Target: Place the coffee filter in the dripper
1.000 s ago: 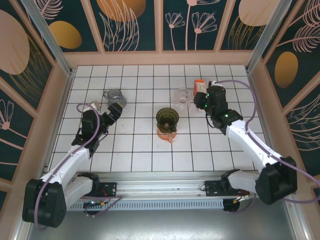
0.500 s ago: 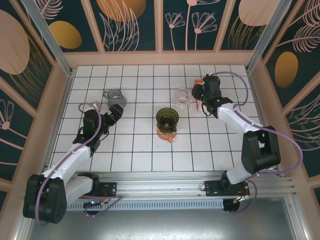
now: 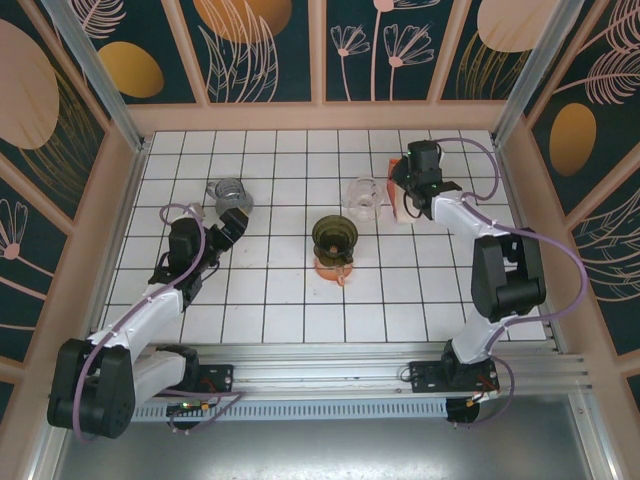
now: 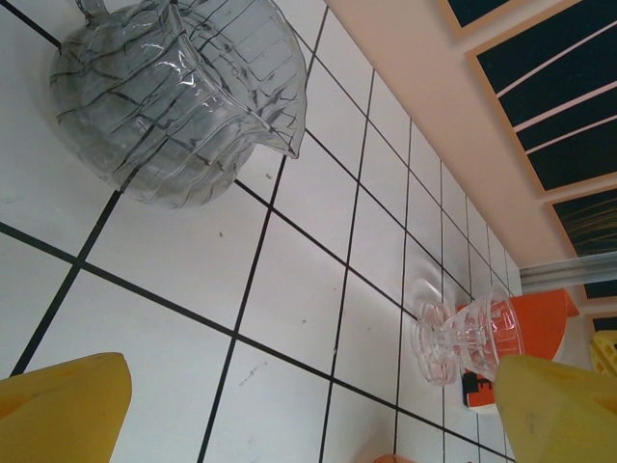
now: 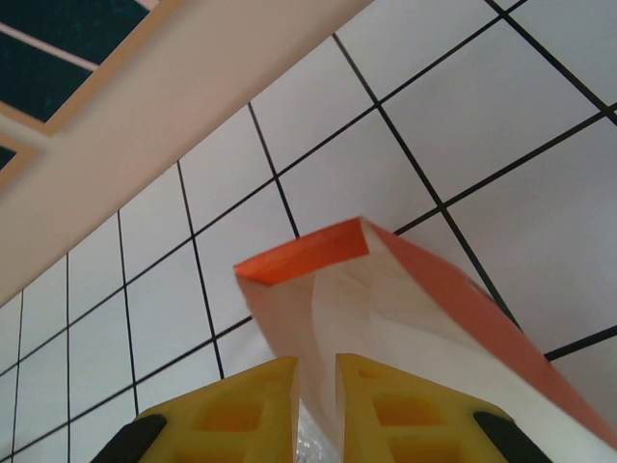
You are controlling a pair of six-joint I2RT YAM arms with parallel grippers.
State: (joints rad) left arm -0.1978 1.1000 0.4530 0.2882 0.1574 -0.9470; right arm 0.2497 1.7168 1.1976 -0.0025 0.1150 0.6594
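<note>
Your right arm has swung back to the orange filter pack (image 5: pixel 304 249) by the far wall, and the right gripper (image 5: pixel 316 371) is still part open at the white coffee filter (image 5: pixel 333 313) standing in it. You likely reach in and close on the filter next; the dark dripper (image 3: pixel 333 236) sits well apart, mid-table. Your left gripper (image 4: pixel 308 415) is spread wide near the glass carafe (image 4: pixel 178 101).

Orange-white filter pack (image 5: pixel 386 299) just beside clear dripper (image 3: pixel 361 198)

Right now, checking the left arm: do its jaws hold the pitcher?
No, the left gripper has its jaws wide apart, short of the pitcher.
</note>
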